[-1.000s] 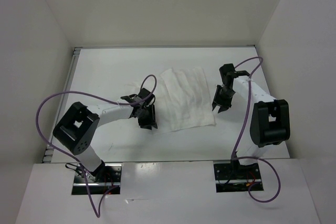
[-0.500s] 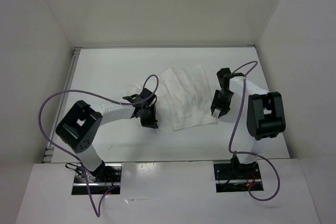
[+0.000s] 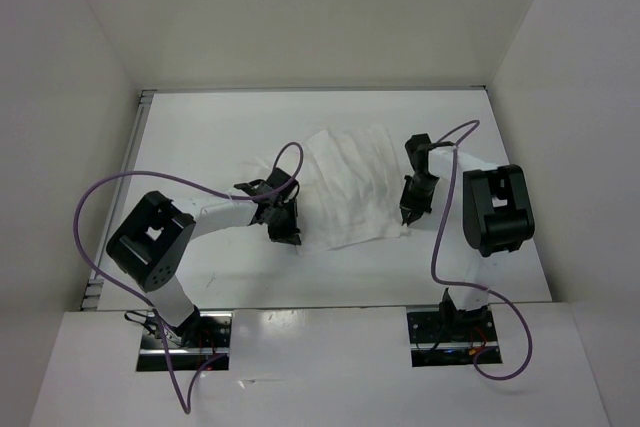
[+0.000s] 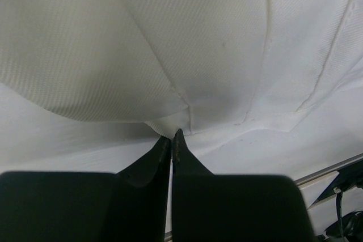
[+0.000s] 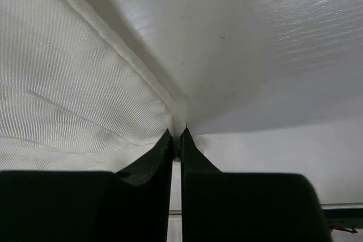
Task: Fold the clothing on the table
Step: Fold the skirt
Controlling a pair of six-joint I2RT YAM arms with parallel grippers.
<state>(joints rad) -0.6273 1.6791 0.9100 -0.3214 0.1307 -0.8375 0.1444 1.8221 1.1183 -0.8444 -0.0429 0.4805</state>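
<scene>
The clothing [image 3: 350, 187], white and creased, lies spread in the middle of the table [image 3: 200, 127]. My left gripper [image 3: 291, 238] is at its near left corner. In the left wrist view the left gripper [image 4: 171, 138] is shut, with the hem of the clothing [image 4: 198, 43] pinched at its tips. My right gripper [image 3: 407, 219] is at the near right corner. In the right wrist view the right gripper [image 5: 176, 138] is shut on the corner of the clothing [image 5: 74, 94], a fold of fabric showing between the fingertips.
White walls [image 3: 60, 97] enclose the table on three sides, with a thin metal rim [image 3: 143, 107] at the far left. Purple cables [image 3: 130, 182] loop over both arms. A lobe of fabric [image 3: 256, 162] pokes out behind the left wrist.
The right arm came down to the cloth's near right corner and its jaws closed there. The left jaws closed on the near left corner and stayed put.
</scene>
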